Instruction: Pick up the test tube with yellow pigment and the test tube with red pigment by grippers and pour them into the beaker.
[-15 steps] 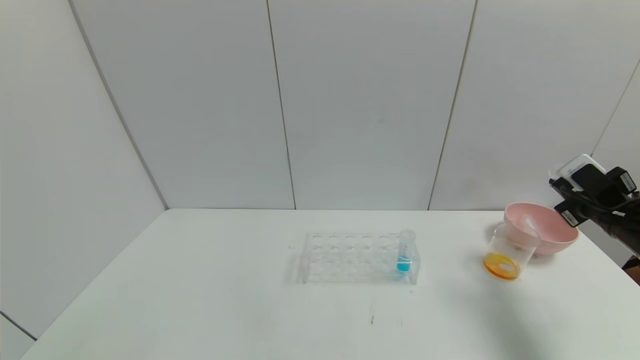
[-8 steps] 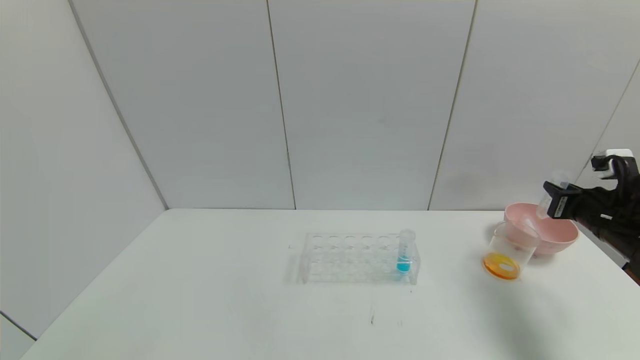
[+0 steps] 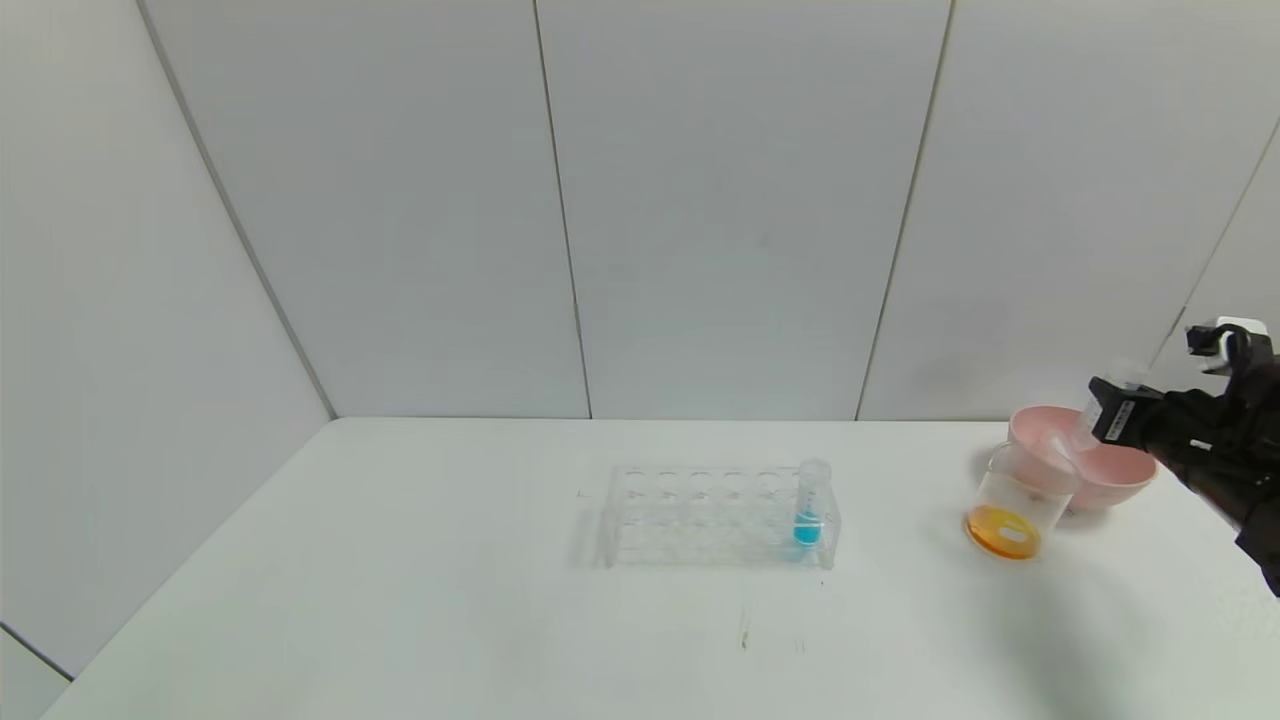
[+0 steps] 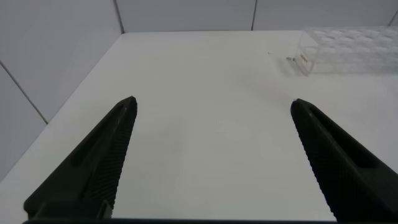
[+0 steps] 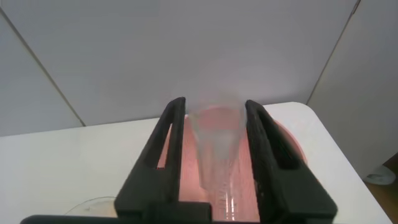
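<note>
My right gripper [image 3: 1100, 415] is opening to let go of an empty clear test tube [image 3: 1087, 412] tilted over the pink bowl [image 3: 1125, 478] at the table's far right. In the right wrist view the tube [image 5: 214, 149] sits between the fingers of the gripper [image 5: 214, 102], above the bowl [image 5: 293, 144]. No yellow or red liquid shows in any tube. The beaker [image 3: 1022, 495] stands just left of the bowl with orange liquid [image 3: 1003, 531] at its bottom. A pale tube-like shape [image 3: 1058, 440] lies in the bowl. My left gripper [image 4: 212, 101] is open and empty over bare table.
A clear multi-hole rack [image 3: 700, 515] stands mid-table with one tube of blue liquid [image 3: 810, 505] at its right end; the rack also shows in the left wrist view [image 4: 348, 50]. The table's right edge runs close beside the bowl.
My right gripper has turned at the wrist and come down slightly over the bowl, with the empty tube in it. The beaker, rack and blue tube have not moved.
</note>
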You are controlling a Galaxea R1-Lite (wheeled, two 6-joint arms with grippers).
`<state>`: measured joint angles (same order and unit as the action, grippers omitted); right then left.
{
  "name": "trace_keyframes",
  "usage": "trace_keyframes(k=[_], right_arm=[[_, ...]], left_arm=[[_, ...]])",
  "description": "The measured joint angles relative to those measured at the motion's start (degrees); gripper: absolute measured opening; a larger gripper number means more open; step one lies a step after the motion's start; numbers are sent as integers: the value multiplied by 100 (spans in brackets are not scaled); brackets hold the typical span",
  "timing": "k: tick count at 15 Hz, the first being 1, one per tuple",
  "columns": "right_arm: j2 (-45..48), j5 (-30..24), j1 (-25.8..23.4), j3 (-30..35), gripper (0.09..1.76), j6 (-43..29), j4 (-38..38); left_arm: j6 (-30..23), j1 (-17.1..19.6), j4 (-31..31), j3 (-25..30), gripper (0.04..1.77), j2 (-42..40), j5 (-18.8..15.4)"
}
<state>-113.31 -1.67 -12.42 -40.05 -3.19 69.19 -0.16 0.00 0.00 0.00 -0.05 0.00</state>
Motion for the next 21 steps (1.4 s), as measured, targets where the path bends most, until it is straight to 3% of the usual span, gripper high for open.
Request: trace_keyframes(k=[6, 10, 14, 16, 21], right_arm=[[-118, 0, -50, -17, 126, 0, 22], [383, -11, -33, -101, 144, -20, 11], [1715, -35, -13, -133, 154, 194, -354], [2701, -35, -6, -132, 158, 266, -1152], [5621, -38, 44, -173, 164, 268, -4141]], left_arm=[[0, 0, 0, 0, 176, 0, 0], [0, 0, 0, 0, 176, 0, 0], [0, 0, 2, 0, 176, 0, 0], [0, 0, 0, 0, 176, 0, 0], [0, 0, 0, 0, 176, 0, 0]])
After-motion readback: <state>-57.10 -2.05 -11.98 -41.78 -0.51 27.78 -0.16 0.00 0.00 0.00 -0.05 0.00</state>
